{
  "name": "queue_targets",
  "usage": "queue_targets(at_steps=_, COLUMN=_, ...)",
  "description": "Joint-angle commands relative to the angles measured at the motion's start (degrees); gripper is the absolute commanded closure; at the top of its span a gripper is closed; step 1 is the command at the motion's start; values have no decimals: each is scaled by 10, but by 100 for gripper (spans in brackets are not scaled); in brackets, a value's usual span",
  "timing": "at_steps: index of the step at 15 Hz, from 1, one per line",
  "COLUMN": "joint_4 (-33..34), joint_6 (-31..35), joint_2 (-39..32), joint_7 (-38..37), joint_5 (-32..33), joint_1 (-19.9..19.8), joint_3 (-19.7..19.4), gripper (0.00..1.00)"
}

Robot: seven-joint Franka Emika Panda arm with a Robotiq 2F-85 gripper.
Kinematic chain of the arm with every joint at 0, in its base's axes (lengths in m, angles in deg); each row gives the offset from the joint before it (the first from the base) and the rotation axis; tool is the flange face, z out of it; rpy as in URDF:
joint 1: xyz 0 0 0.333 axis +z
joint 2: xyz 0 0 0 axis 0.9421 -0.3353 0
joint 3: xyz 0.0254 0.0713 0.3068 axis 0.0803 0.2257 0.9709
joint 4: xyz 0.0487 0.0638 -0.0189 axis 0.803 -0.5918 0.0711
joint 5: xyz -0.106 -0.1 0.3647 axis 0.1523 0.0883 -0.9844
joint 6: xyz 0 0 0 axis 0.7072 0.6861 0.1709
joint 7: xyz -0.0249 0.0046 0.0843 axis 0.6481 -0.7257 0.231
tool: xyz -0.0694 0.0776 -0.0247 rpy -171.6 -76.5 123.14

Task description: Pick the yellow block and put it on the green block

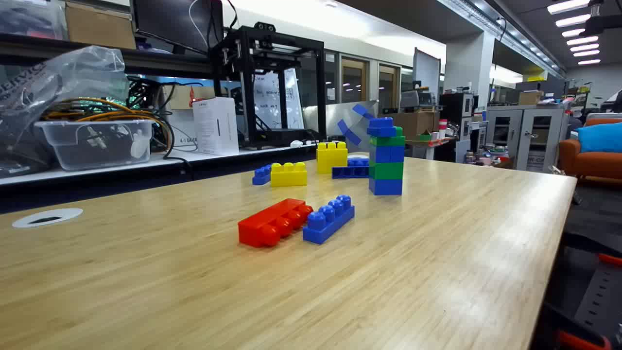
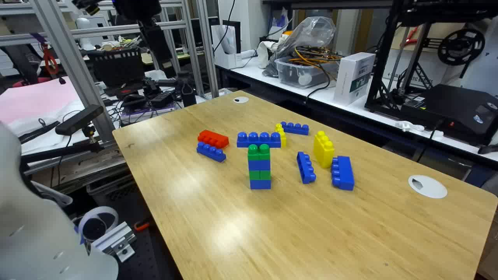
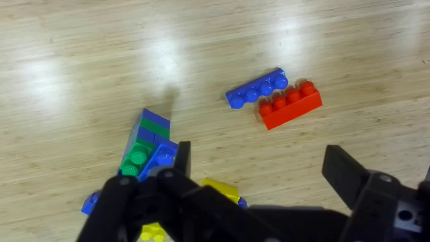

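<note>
The yellow block point(image 1: 288, 175), low and wide with its studs up, lies on the table against a small blue brick. In an exterior view, the yellow block point(image 2: 283, 139) is partly covered by a blue brick in front. Near the top of a blue and green tower is the green block point(image 2: 258, 156), with two bare studs; a four-stud blue brick point(image 1: 381, 130) is set along it. Another green layer point(image 1: 386, 170) sits lower. In the wrist view my gripper point(image 3: 257, 150) is open with nothing between its fingers; its left side hides part of the yellow block point(image 3: 225, 189).
A taller yellow brick point(image 2: 323, 151) stands near two blue bricks, one being the blue brick point(image 2: 343, 173). The red brick point(image 3: 291, 109) lies on its side close to a blue brick point(image 3: 257, 89). The tower point(image 3: 156, 127) rises beside the gripper's left finger in the wrist view.
</note>
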State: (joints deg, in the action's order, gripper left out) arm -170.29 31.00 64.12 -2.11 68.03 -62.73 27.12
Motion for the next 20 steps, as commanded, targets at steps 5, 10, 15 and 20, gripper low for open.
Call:
queue_targets(at_steps=5, joint_4=2, joint_6=-3, joint_2=0, joint_7=3, joint_5=-3, joint_1=-5, joint_3=3, gripper=0)
queue_targets(at_steps=10, joint_4=2, joint_6=-3, joint_2=0, joint_7=3, joint_5=-3, joint_1=-5, joint_3=3, gripper=0)
queue_targets(at_steps=15, joint_4=43, joint_6=-3, joint_2=-54, joint_7=26, joint_5=-3, joint_1=-2, joint_3=-5, gripper=0)
queue_targets(at_steps=20, joint_4=61, joint_6=9, joint_2=-84, joint_7=25, joint_5=2, joint_1=-6, joint_3=3, gripper=0)
